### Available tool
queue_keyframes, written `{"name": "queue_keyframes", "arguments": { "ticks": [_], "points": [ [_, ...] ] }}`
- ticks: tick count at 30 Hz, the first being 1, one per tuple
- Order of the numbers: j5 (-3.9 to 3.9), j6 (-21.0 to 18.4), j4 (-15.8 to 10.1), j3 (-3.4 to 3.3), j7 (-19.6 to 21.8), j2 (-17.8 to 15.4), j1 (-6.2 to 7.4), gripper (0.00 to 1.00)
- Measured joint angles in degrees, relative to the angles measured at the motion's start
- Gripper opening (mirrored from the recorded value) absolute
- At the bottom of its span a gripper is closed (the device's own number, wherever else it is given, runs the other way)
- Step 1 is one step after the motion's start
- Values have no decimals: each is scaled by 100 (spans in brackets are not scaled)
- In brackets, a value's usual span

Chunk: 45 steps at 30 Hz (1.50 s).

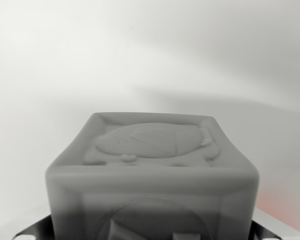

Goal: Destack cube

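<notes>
A grey cube (152, 165) fills the lower middle of the wrist view, very close to the camera. Its top face carries an embossed cartoon figure, and its front face shows a raised curved shape. Only one cube is in view; anything beneath it is hidden. My gripper (152, 234) shows only as dark finger parts at the bottom edge. One dark finger part (37, 231) lies against the cube's left side and another (270, 231) against its right side. The cube sits between them, so the gripper is shut on it.
A plain white surface (150, 60) stretches behind the cube, with a soft grey shadow (225, 102) across it at the wrist view's right. A faint reddish blur (277, 205) shows at the lower right.
</notes>
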Motion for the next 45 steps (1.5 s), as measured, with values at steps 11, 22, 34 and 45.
{"name": "queue_keyframes", "arguments": {
  "ticks": [11, 22, 34, 45],
  "points": [
    [0, 267, 72, 0, -3, 339, 0, 0],
    [0, 460, 144, 3, -5, 598, -3, 0],
    [1, 578, 199, 6, -6, 768, -5, 0],
    [1, 600, 212, 8, -6, 801, -5, 100]
  ]
}}
